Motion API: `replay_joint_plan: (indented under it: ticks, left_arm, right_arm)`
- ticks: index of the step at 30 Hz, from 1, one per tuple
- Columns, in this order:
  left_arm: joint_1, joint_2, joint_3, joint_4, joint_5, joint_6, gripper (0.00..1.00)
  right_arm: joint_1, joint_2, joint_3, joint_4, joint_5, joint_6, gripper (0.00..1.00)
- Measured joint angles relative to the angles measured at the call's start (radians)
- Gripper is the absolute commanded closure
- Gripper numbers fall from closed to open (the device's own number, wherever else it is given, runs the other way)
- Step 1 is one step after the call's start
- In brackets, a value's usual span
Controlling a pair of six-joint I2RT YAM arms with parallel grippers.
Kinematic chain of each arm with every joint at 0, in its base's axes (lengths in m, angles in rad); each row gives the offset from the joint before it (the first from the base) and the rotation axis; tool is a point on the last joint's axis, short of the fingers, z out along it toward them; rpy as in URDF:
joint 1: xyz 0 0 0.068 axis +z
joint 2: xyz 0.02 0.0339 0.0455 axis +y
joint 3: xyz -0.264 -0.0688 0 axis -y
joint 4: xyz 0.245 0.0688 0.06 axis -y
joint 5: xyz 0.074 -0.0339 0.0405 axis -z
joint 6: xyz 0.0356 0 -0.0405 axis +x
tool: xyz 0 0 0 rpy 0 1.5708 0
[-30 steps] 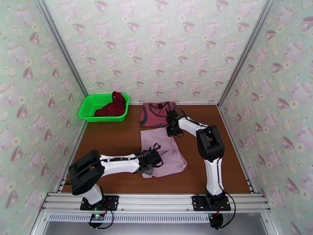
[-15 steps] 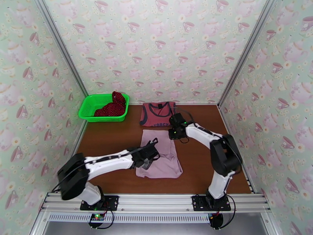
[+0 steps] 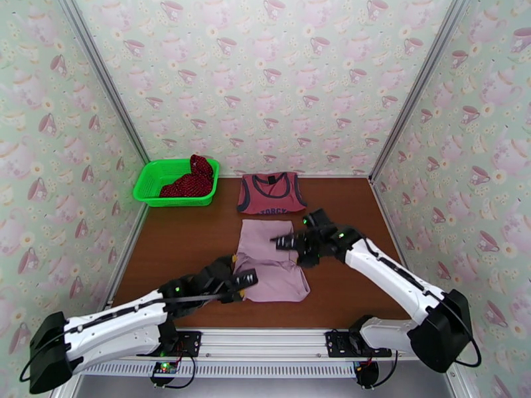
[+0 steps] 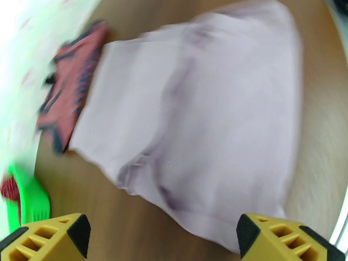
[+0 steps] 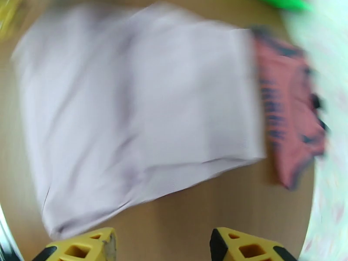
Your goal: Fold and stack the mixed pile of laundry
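The pale mauve-pink piece (image 3: 271, 261) lies folded flat at mid-table, also large in the left wrist view (image 4: 209, 118) and the right wrist view (image 5: 139, 118). Behind it the dusty-red tank top (image 3: 271, 193) lies flat, its dark trim showing (image 4: 69, 96) (image 5: 287, 118). The dark-red dotted cloth (image 3: 192, 180) sits bunched in the green basket (image 3: 154, 174). My left gripper (image 3: 244, 279) (image 4: 163, 240) hovers open at the pink piece's near left corner, holding nothing. My right gripper (image 3: 284, 241) (image 5: 161, 246) hangs open over its far right part, also holding nothing.
The green basket stands at the back left corner against the wall, a sliver of it visible in each wrist view (image 4: 26, 201) (image 5: 282, 1). Bare brown tabletop (image 3: 186, 233) lies left and right of the garments. Patterned walls close in three sides.
Both grippers have opened and let go of the pink piece. The left arm has drawn back toward the near edge and the right arm toward the right; the piece now lies flatter.
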Motion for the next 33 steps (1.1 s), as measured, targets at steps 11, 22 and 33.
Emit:
replay_joint_plan:
  ticks: [11,22,33]
  left_arm:
    - [-0.068,0.079,0.014,-0.178,0.165,0.130,0.06]
    - [-0.044,0.271,0.011,-0.082,0.213,0.144,0.15]
    - [-0.006,0.406,0.031,-0.051,0.231,0.146,0.66]
  right_arm:
    - [0.216,0.050,-0.107,-0.078,0.090,-0.147,0.28]
    - [0.274,0.089,-0.165,-0.051,0.152,-0.124,0.27]
    - [0.285,0.183,-0.220,0.018,0.217,-0.075,0.36]
